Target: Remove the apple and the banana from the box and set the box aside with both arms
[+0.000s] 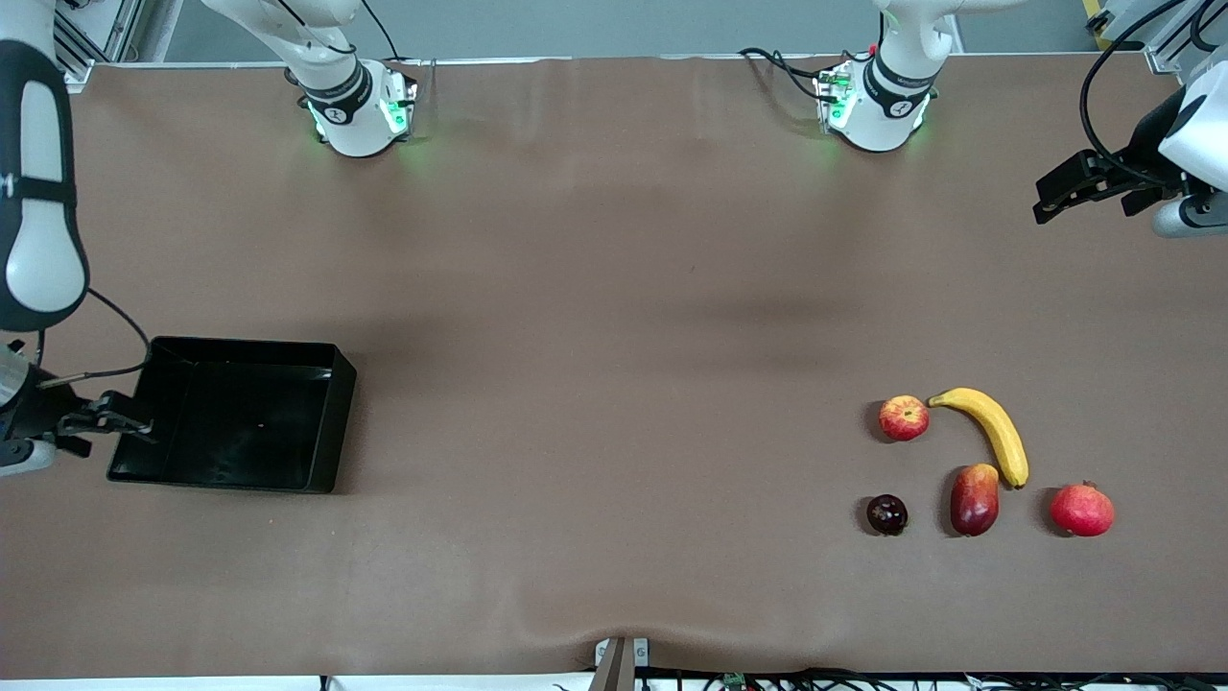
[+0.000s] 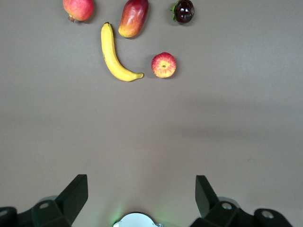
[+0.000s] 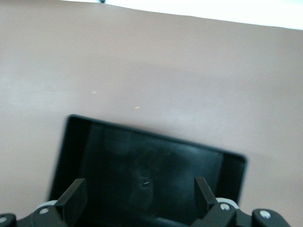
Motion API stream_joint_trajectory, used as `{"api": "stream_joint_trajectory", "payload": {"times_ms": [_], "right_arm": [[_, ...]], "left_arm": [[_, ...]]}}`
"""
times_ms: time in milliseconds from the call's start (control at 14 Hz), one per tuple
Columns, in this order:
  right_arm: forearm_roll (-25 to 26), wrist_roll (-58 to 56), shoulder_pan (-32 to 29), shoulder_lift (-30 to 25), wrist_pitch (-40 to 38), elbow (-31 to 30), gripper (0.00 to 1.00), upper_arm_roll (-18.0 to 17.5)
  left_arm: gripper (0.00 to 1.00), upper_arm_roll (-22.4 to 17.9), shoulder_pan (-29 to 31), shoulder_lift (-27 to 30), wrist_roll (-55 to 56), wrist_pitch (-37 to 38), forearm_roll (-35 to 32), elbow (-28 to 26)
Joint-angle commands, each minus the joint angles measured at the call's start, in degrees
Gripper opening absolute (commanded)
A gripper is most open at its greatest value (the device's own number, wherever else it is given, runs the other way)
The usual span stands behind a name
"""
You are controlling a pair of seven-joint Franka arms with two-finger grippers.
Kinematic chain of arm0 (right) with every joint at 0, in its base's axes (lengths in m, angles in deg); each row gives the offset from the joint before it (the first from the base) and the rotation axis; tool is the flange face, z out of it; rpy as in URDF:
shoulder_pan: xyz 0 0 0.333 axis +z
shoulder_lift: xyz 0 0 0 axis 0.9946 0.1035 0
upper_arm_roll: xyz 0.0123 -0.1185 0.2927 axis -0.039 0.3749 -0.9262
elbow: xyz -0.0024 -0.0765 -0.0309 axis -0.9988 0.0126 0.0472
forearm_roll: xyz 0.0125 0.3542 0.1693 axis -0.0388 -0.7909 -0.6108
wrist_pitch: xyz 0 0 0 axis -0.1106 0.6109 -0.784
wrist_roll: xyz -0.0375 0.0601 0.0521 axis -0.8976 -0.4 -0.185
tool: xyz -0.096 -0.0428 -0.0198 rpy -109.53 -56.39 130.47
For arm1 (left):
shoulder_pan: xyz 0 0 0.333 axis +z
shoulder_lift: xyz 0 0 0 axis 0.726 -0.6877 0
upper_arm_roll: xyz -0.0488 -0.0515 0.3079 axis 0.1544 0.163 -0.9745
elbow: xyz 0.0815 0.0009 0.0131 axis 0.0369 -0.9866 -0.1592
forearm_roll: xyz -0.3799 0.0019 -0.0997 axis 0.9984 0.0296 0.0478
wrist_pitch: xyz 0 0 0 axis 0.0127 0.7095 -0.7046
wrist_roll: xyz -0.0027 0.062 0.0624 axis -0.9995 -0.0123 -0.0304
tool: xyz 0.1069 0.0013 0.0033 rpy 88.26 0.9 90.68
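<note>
The black box (image 1: pixel 230 413) lies toward the right arm's end of the table. My right gripper (image 1: pixel 129 420) is open in the air, well above the box; in the right wrist view its fingers (image 3: pixel 138 182) stand wide apart over the box's dark inside (image 3: pixel 156 142), holding nothing. The yellow banana (image 1: pixel 993 434) and the red-yellow apple (image 1: pixel 904 418) lie side by side toward the left arm's end. My left gripper (image 1: pixel 1050 197) is open and empty, up in the air over bare table. Its wrist view shows its fingers (image 2: pixel 141 179) well apart from the banana (image 2: pixel 112 54) and apple (image 2: pixel 164 65).
A dark plum-like fruit (image 1: pixel 887 514), a red mango-like fruit (image 1: pixel 975 499) and a red pomegranate (image 1: pixel 1082 510) lie in a row nearer the front camera than the banana and apple. Brown cloth covers the table between box and fruits.
</note>
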Motion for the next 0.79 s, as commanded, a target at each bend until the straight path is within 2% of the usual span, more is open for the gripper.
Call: {"api": "stream_joint_trajectory", "payload": {"times_ms": [0, 143, 357, 571, 714], "right_arm": [[3.9, 9.6, 4.4, -6.6, -6.1, -1.9, 1.0, 0.5], [6.9, 16.4, 7.9, -10.8, -11.6, -1.9, 1.0, 0.4], [7.7, 22.4, 11.1, -17.5, -21.0, -1.9, 1.0, 0.4], [7.6, 24.2, 10.0, -22.1, -29.3, -1.2, 1.0, -0.7], [7.5, 24.3, 8.4, -23.3, -33.7, 1.1, 1.0, -1.1]], "left_arm": [[1.0, -0.5, 0.0, 0.8, -1.2, -0.2, 0.9, -0.6], [1.0, -0.5, 0.1, 0.8, -1.2, -0.2, 0.9, -0.5], [1.0, -0.7, 0.1, 0.9, -1.1, 0.1, 0.9, -0.5], [1.0, -0.7, 0.1, 1.0, -1.2, 0.3, 0.9, -0.6], [1.0, -0.6, 0.1, 1.0, -1.3, 0.7, 0.9, -0.5]]}}
